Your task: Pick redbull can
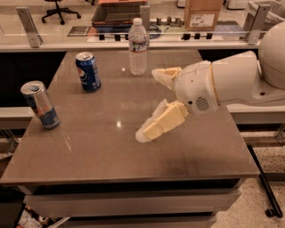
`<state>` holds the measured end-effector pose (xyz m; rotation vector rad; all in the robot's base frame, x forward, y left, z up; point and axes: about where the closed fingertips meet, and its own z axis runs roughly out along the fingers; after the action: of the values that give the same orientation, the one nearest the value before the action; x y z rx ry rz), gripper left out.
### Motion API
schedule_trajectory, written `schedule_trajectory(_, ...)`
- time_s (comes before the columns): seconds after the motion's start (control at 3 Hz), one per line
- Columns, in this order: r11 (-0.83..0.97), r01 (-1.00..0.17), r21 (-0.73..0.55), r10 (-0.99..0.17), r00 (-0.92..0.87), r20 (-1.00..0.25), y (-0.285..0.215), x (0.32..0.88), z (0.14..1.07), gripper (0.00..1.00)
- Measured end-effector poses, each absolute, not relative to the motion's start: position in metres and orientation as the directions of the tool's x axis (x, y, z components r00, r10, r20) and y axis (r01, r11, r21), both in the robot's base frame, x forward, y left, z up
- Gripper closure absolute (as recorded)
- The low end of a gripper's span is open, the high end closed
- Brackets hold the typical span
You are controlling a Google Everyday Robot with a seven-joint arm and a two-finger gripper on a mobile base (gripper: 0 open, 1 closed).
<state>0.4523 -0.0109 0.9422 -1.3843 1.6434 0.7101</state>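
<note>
The redbull can (41,105) is a slim silver and blue can with a red mark. It stands upright near the left edge of the grey-brown table (111,151). My gripper (149,103) hangs over the middle of the table, well to the right of the can. Its two cream fingers are spread wide apart, one fingertip (143,135) low and one (156,73) higher. It holds nothing.
A wider blue Pepsi can (88,71) stands at the table's back left. A clear water bottle (137,46) stands at the back centre. A counter with a cardboard box (203,13) runs behind the table. My white arm (231,82) reaches in from the right.
</note>
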Motion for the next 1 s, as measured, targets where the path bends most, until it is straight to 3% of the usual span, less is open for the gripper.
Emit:
schedule_trajectory(0.67,0.242,-0.960,-0.138,-0.357,0.045,-0.933,0.072,0.467,0.936,0.00)
schedule_trajectory(1.0,0.230,-0.963,-0.138,-0.351,0.050,-0.935,0.083,0.475,0.936,0.00)
